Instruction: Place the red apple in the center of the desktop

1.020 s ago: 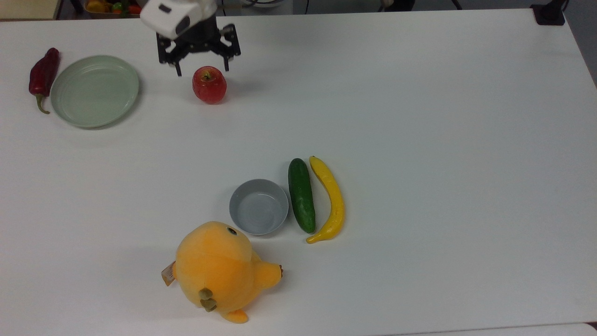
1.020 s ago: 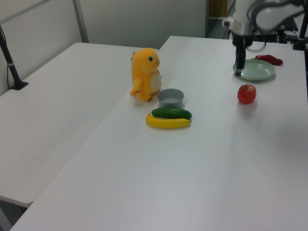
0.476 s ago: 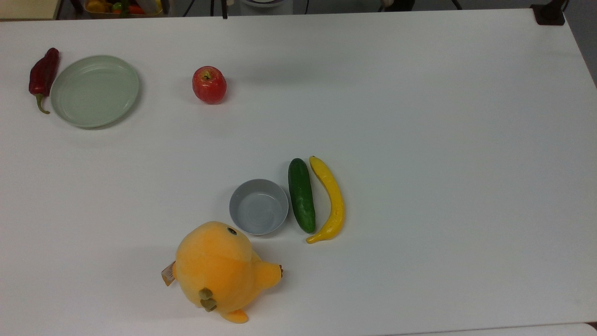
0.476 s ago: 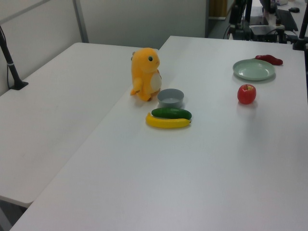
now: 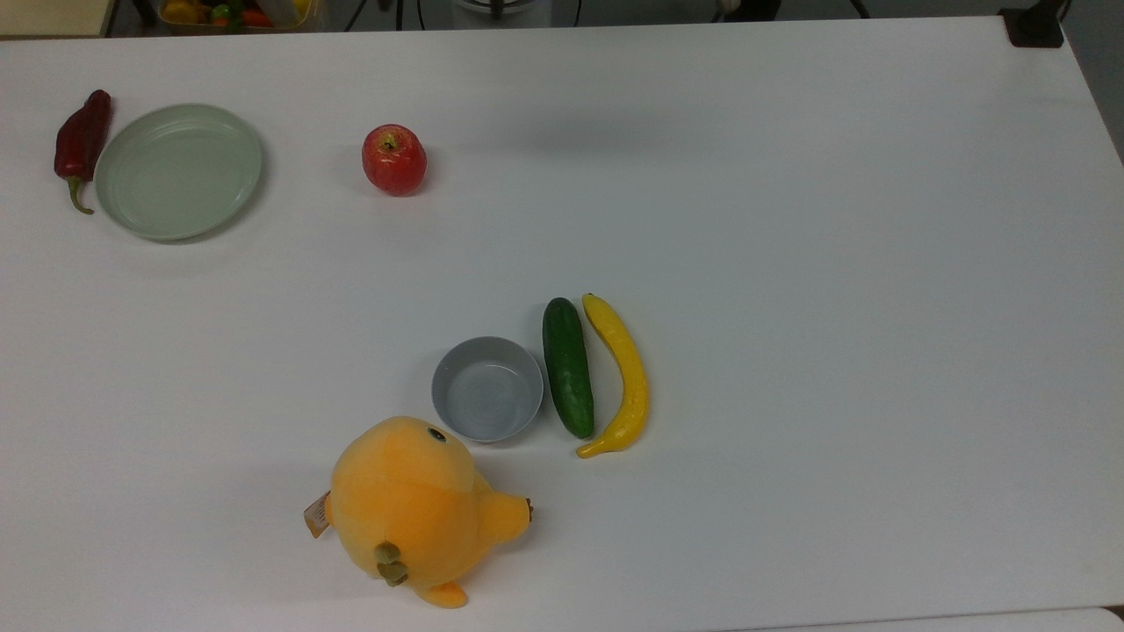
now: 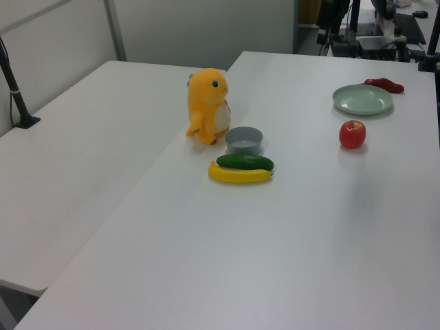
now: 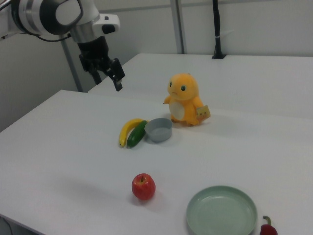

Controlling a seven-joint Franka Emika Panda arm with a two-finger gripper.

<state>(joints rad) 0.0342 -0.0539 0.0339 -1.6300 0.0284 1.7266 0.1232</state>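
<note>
Apple sits stem-up on the white surface, toward the top view's upper left, between the green plate and the surface's middle, well apart from the bowl. In the right view the hand hangs high above the surface, fingers spread, holding nothing. The plush has a tag, its writing unreadable.

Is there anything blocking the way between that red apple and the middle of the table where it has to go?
Nothing visible does. In the top view, bare desktop lies between the red apple and the middle; the grey bowl, cucumber and banana lie just below it.
</note>
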